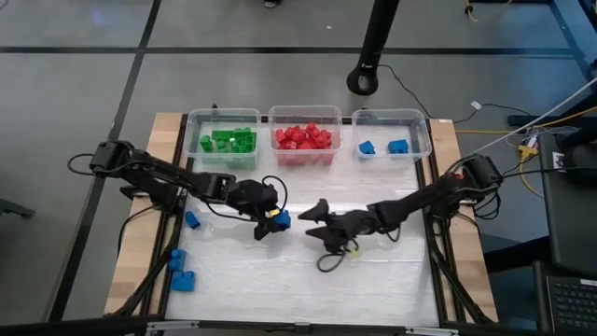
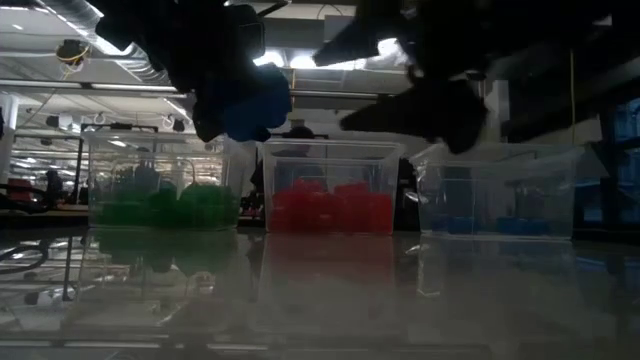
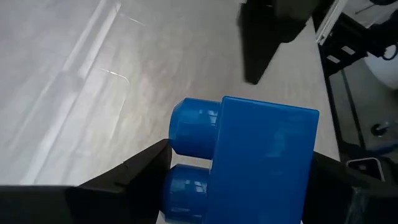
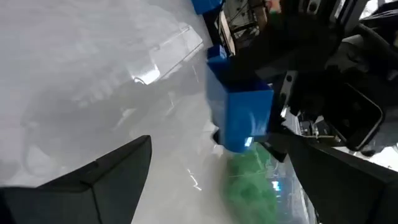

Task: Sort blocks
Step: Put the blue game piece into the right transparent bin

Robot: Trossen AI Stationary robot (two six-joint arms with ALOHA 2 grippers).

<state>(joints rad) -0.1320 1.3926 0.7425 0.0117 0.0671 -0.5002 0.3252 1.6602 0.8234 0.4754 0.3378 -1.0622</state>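
Over the middle of the desk [image 1: 308, 280], the left gripper [image 1: 272, 222] holds a blue block [image 1: 280, 220] between its fingers, clamped across the block's width. The left wrist view fills with this block [image 3: 249, 165]; two round studs face outward, and its lower part is cut off at the picture's edge. In the low view the held block [image 2: 255, 105] hangs clear above the desk surface, dark and hard to read against the ceiling lights.

The right gripper [image 1: 312, 217] hovers just beside it, facing it, fingers spread wide with nothing between them. Its own wrist view shows the held block [image 4: 239, 115] ahead, with the left arm behind it.

Three clear bins line the far edge: a green bin [image 1: 224, 138], a red bin [image 1: 304, 135], and a blue bin [image 1: 392, 133] with only two blocks visible inside. Loose blue blocks [image 1: 179, 269] lie at the desk's left edge, partly behind the frame rail; another [image 1: 192, 220] sits nearer the left arm. How many blocks fill the green and red bins cannot be counted.
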